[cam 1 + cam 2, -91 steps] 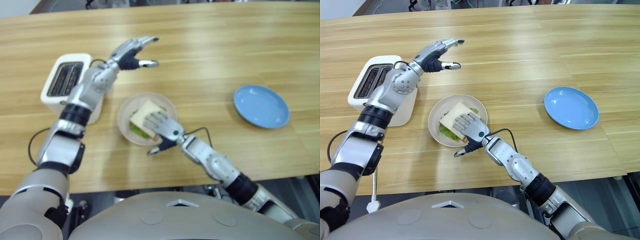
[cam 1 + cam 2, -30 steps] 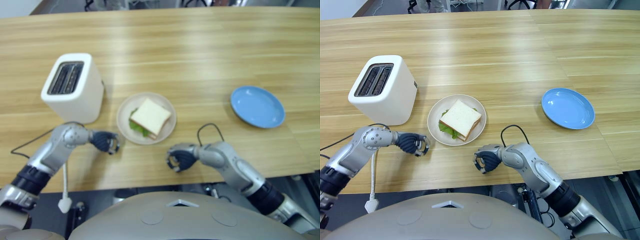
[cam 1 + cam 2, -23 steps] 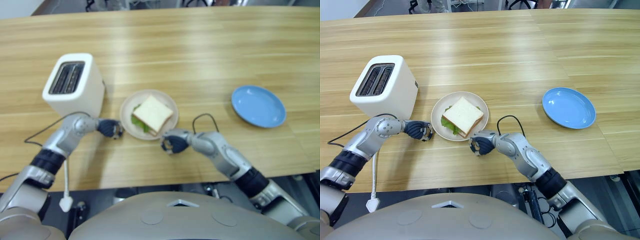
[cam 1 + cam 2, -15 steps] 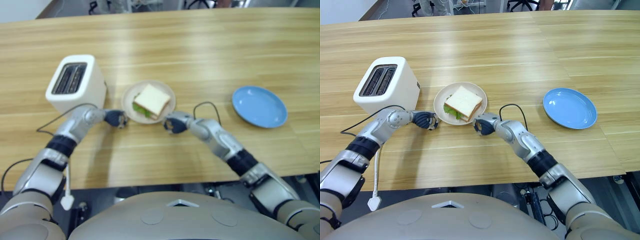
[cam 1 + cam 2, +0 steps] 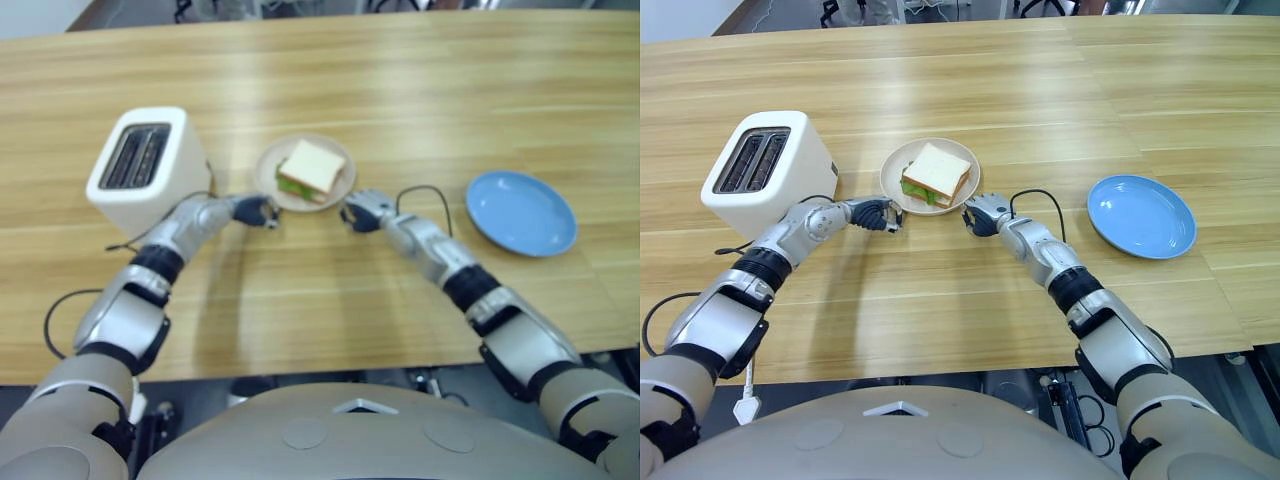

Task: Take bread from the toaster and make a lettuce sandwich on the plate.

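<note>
Fingers curl empty on left hand point(image 5: 875, 213) and right hand point(image 5: 983, 215) flanking round beige plate point(image 5: 897, 165), square sandwich point(image 5: 937, 170).

- No legible txt, nos., brands or signs in either view.
- toaster point(image 5: 790, 185): plain white faces, no label readable.
- beige plate point(image 5: 894, 163) & blue plate point(image 5: 1140, 217): no print legible.
- table point(image 5: 1040, 90): bare wood grain, no markings readable.

Sandwich point(image 5: 938, 168): white bread over green lettuce point(image 5: 911, 187), lying flat on round beige plate point(image 5: 891, 158); white two-slot toaster point(image 5: 765, 178), upright, at plate's 9 o'clock
</note>
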Tool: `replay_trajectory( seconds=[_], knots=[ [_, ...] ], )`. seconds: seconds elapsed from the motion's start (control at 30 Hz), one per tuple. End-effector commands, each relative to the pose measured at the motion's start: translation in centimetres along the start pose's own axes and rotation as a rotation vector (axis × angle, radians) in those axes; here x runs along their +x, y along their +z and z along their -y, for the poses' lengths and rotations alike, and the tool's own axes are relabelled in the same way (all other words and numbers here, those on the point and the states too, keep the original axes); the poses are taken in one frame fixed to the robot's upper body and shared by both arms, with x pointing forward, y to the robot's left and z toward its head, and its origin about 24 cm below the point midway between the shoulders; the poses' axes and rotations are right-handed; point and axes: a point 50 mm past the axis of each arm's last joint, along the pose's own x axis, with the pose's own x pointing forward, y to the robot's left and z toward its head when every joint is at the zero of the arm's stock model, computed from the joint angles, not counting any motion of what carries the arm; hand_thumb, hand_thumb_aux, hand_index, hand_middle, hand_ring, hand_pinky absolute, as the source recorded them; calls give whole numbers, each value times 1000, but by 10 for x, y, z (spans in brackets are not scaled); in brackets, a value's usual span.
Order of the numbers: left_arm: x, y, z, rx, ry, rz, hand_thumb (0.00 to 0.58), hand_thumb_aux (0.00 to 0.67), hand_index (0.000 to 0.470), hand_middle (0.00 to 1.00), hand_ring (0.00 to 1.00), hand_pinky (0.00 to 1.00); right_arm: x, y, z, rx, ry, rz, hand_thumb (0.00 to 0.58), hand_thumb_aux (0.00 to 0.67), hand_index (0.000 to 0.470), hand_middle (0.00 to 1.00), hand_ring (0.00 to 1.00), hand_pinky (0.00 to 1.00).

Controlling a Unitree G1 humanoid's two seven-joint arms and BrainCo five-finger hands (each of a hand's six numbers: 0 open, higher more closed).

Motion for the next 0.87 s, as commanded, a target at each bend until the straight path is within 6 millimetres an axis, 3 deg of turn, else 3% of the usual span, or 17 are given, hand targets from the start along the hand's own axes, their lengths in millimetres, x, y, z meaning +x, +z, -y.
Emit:
replay_trajectory(
  seconds=[0.03,0.13,0.23,0.3,0.4,0.5,0.67,0.87],
  knots=[
    [-27,7,-1,-141,49,123,0,0,0,0,0,0,-27,2,25,133,-82,32,0,0,0,0,0,0],
    [-56,31,-8,-265,151,311,0,0,0,0,0,0,-50,1,50,295,-202,58,0,0,0,0,0,0],
    [-73,59,-25,-408,415,499,0,0,0,0,0,0,-68,-6,74,492,-412,54,0,0,0,0,0,0],
    [-74,70,-22,-502,508,552,0,0,0,0,0,0,-78,-15,79,617,-529,28,0,0,0,0,0,0],
    [-65,76,-5,-672,556,553,0,0,0,0,0,0,-82,-28,71,835,-631,-29,0,0,0,0,0,0],
    [-56,71,9,-866,602,499,0,0,0,0,0,0,-78,-32,54,1032,-652,-49,0,0,0,0,0,0],
    [-47,41,27,-1137,726,324,0,0,0,0,0,0,-68,-30,20,1256,-660,-85,0,0,0,0,0,0],
    [-47,20,40,-1192,834,209,0,0,0,0,0,0,-64,-30,-1,1381,-697,-100,0,0,0,0,0,0]
  ],
)
